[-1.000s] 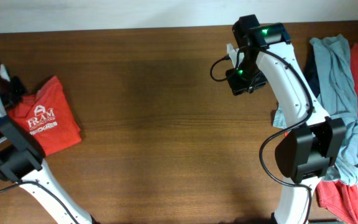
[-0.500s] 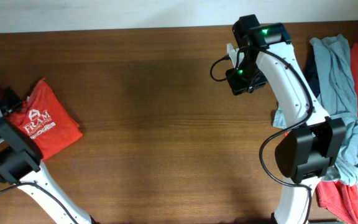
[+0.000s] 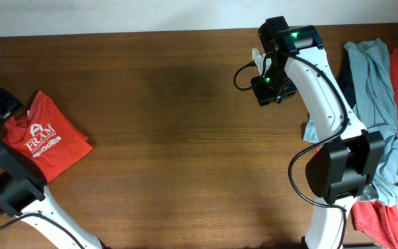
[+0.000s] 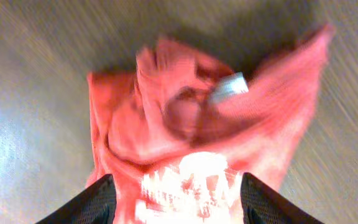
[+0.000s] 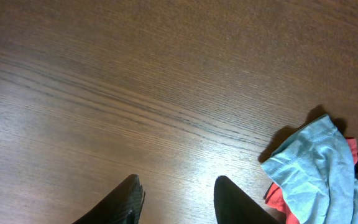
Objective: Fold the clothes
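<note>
Overhead: your folded red shirt (image 3: 47,138) lies at the far left edge of the table (image 3: 171,152). The unfolded pile, with a light blue shirt (image 3: 375,90) on top, sits far right.

Left wrist: view blurred. Left gripper (image 4: 178,182) is spread, with the red shirt on the wood below and nothing pinched.

Right wrist: right gripper (image 5: 179,190) is spread over bare wood, with the blue shirt's edge nearby.
</note>
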`<action>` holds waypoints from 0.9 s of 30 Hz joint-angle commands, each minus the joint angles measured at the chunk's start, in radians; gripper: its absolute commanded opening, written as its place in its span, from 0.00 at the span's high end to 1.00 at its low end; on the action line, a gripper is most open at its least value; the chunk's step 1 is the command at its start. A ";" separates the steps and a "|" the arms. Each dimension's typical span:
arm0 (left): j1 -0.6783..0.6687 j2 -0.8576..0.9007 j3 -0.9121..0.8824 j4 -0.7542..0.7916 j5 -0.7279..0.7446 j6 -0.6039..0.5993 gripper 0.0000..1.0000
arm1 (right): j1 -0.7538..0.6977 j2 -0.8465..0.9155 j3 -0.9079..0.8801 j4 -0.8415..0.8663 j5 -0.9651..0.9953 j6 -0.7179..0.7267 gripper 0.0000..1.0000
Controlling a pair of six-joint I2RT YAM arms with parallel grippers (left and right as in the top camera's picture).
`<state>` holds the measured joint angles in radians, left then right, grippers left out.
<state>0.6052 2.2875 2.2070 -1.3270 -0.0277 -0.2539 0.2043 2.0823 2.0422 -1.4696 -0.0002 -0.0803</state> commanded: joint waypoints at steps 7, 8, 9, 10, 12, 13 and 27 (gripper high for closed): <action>-0.007 -0.014 -0.166 0.094 0.101 0.093 0.43 | -0.008 0.001 0.005 0.001 0.005 0.008 0.57; -0.006 -0.012 -0.198 0.135 0.134 0.114 0.44 | -0.008 0.001 0.005 0.000 0.005 0.008 0.57; -0.005 -0.012 -0.240 0.186 0.156 0.135 0.44 | -0.008 0.001 0.005 -0.002 0.005 0.008 0.57; -0.002 -0.012 -0.265 0.217 0.170 0.148 0.44 | -0.008 0.001 0.005 -0.002 0.005 0.008 0.57; 0.012 -0.012 -0.309 0.267 0.181 0.151 0.45 | -0.008 0.001 0.005 -0.004 0.005 0.008 0.57; 0.023 -0.012 -0.328 0.288 0.180 0.151 0.45 | -0.008 0.001 0.005 -0.005 0.005 0.008 0.57; 0.069 -0.002 -0.391 0.363 0.139 0.151 0.36 | -0.008 0.001 0.005 -0.013 0.005 0.011 0.57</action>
<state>0.6895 2.2723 1.8343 -0.9756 0.1200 -0.1192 0.2039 2.0823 2.0422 -1.4750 -0.0002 -0.0792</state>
